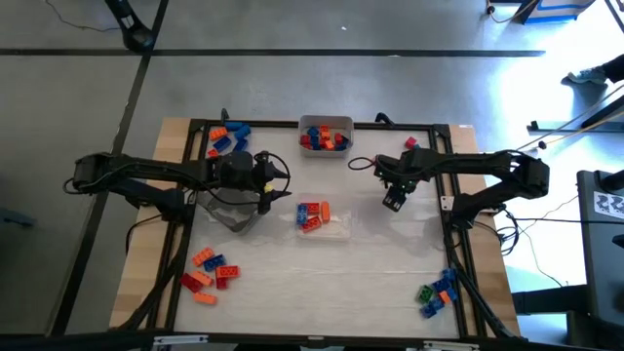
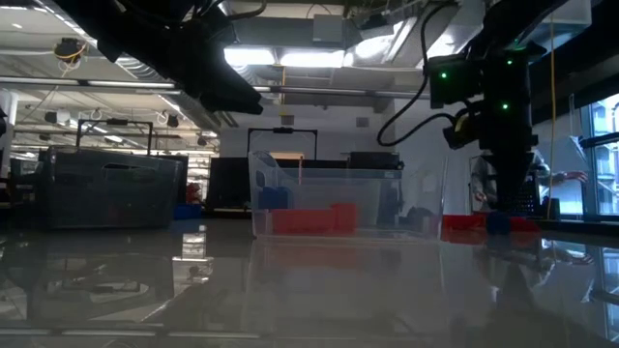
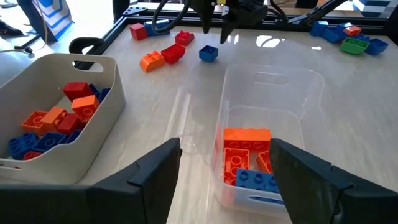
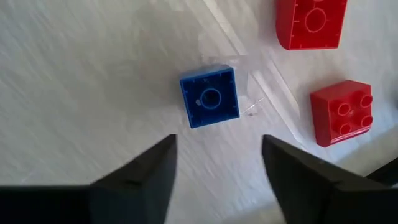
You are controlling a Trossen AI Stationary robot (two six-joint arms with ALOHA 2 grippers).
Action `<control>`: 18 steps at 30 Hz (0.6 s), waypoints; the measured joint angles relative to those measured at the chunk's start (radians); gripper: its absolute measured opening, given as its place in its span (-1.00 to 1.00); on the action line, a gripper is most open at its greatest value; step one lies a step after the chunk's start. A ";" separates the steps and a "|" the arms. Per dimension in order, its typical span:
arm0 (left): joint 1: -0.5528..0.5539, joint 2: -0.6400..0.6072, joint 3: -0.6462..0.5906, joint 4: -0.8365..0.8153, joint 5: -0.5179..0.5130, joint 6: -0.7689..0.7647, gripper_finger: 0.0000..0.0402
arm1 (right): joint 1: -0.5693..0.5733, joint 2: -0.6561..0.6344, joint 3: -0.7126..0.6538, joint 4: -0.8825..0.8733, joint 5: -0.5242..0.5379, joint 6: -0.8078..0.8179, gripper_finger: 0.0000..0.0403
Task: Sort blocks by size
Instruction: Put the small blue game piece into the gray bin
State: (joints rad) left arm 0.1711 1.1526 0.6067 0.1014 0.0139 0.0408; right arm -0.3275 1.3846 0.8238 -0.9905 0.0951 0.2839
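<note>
Right gripper [image 4: 214, 165]: jaws apart, holding nothing, hanging directly over the table.
Blue square block [image 4: 210, 97]: lying hollow side up on the table, just ahead of the fingertips and centred between them, no long axis to line up.
Neighbours: two red blocks [image 4: 341, 112] close beside it.
Nearer arm: the right one, by far.
Left gripper [image 3: 227, 165]: spread, empty, above the clear tray [image 3: 270, 93] of orange and blue blocks.
Next: probably a straight drop and pinch.
</note>
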 joint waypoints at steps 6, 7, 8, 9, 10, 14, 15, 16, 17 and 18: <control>0.000 0.000 0.000 0.020 0.000 -0.005 0.16 | 0.000 0.000 0.000 0.023 -0.001 -0.053 0.54; 0.000 0.000 0.000 0.020 0.000 -0.006 0.16 | 0.000 0.000 0.000 0.049 -0.001 -0.057 0.57; 0.000 0.000 0.000 0.019 0.000 -0.007 0.16 | 0.000 0.000 0.000 0.078 -0.002 -0.062 0.59; 0.000 0.000 0.000 0.018 0.000 -0.007 0.16 | 0.000 0.000 0.000 0.101 -0.009 -0.070 0.61; 0.000 0.000 0.000 0.018 0.000 -0.007 0.16 | 0.000 0.002 0.000 0.119 -0.011 -0.079 0.61; 0.000 0.000 0.000 0.015 0.000 -0.007 0.16 | 0.000 0.026 0.000 0.140 -0.009 -0.083 0.59; 0.000 0.000 0.000 0.016 0.000 -0.007 0.16 | 0.000 0.033 -0.001 0.135 -0.008 -0.083 0.57; 0.000 0.000 0.000 0.014 0.000 -0.007 0.16 | 0.000 0.042 -0.001 0.126 -0.002 -0.083 0.55; 0.000 0.000 0.000 0.014 0.000 -0.007 0.16 | 0.000 0.050 -0.001 0.117 0.001 -0.083 0.53; 0.000 0.000 0.000 0.014 0.000 -0.007 0.16 | 0.000 0.059 -0.001 0.113 0.000 -0.083 0.51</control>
State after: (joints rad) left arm 0.1711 1.1526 0.6067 0.1158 0.0139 0.0338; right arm -0.3275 1.4437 0.8227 -0.8774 0.0946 0.2005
